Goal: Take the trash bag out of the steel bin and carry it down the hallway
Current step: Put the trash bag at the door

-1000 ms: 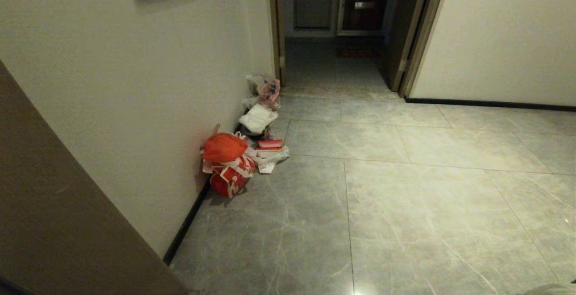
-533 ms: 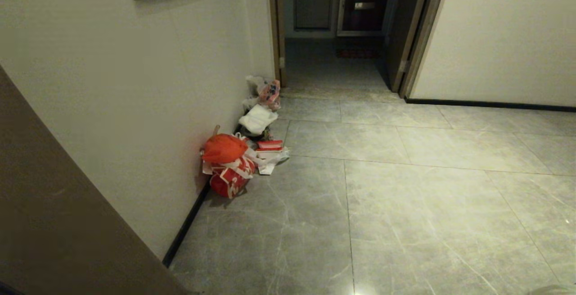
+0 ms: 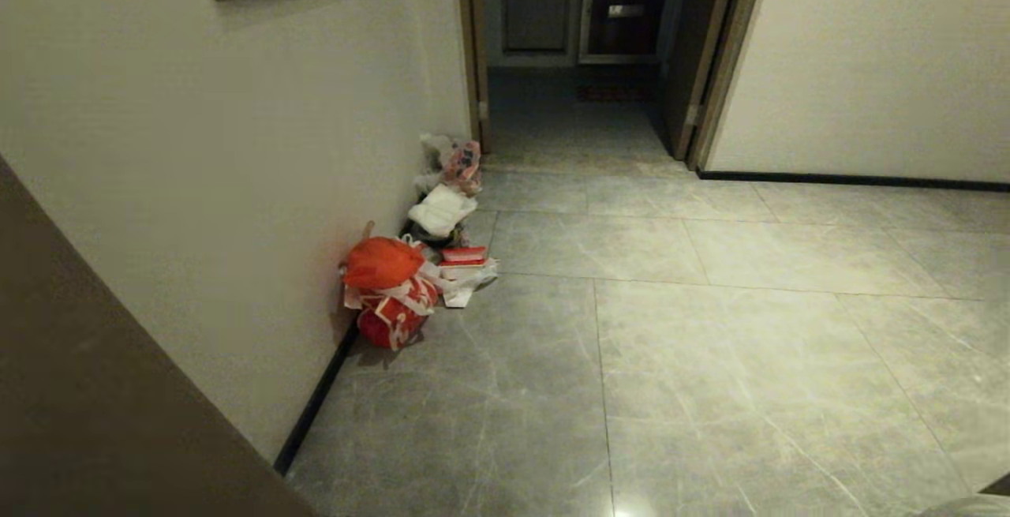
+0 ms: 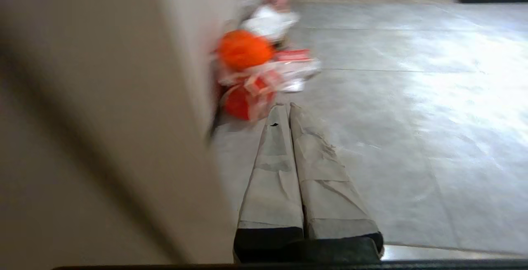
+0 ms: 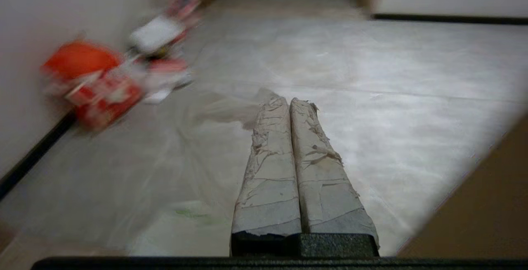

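The right gripper (image 5: pixel 289 101) has its taped fingers pressed together on a thin fold of the trash bag (image 5: pixel 198 146). In the right wrist view the bag's clear film pokes out at the fingertips and hangs down from them as a pale, see-through sheet, with faint green print low on it. It hangs over the grey tiles of the hallway (image 3: pixel 710 343). In the head view only a pale sliver shows at the lower right corner, too little to tell what it is.

The left gripper (image 4: pixel 288 106) is nearly closed too, with nothing to be seen between its fingers. It points along the floor beside the left wall (image 3: pixel 197 146).

Against that wall, ahead and to the left of both grippers and well apart from the held bag, lies a heap of rubbish. An orange bag (image 3: pixel 382 263) sits on a red and white bag (image 3: pixel 392 316). Beyond them lie a red box (image 3: pixel 464 253), a white bundle (image 3: pixel 442 210) and a clear printed bag (image 3: pixel 462 163) near the door frame. An open doorway (image 3: pixel 576 43) stands at the far end.

The steel bin is in none of the views.
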Available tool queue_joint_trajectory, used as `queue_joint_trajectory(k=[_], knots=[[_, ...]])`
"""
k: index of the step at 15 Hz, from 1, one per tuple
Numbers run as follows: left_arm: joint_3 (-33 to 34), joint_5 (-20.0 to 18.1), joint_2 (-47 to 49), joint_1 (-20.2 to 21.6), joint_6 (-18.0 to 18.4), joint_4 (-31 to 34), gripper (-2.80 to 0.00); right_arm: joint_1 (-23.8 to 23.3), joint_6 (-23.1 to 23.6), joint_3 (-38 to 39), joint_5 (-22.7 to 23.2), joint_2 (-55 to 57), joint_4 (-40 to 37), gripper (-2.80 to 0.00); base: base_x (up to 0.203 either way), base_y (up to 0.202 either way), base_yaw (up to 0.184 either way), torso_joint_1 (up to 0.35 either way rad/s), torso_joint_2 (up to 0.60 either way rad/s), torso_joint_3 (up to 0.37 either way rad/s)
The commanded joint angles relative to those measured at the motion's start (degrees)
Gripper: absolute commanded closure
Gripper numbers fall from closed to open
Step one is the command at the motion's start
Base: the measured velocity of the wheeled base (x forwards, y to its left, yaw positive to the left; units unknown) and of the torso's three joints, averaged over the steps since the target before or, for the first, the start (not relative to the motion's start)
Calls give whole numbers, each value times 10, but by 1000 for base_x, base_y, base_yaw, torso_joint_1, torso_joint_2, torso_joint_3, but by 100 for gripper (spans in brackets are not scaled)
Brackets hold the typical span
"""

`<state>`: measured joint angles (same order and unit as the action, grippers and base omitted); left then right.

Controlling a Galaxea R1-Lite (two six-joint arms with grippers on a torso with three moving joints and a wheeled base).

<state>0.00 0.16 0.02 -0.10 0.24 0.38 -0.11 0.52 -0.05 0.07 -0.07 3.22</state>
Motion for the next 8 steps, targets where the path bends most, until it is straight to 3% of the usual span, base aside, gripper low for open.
queue_joint_trajectory(k=[1,4,8], knots=[[-1,0,1,1,0,0,0,0,1,15,0,0,0,0,-3,6,-125,2,7,2],[0,0,0,0,0,0,0,0,2,15,0,0,1,0,1,5,-118,4,3,-1],[0,0,0,0,0,0,0,0,1,15,0,0,0,0,1,0,-14,1,1,1]])
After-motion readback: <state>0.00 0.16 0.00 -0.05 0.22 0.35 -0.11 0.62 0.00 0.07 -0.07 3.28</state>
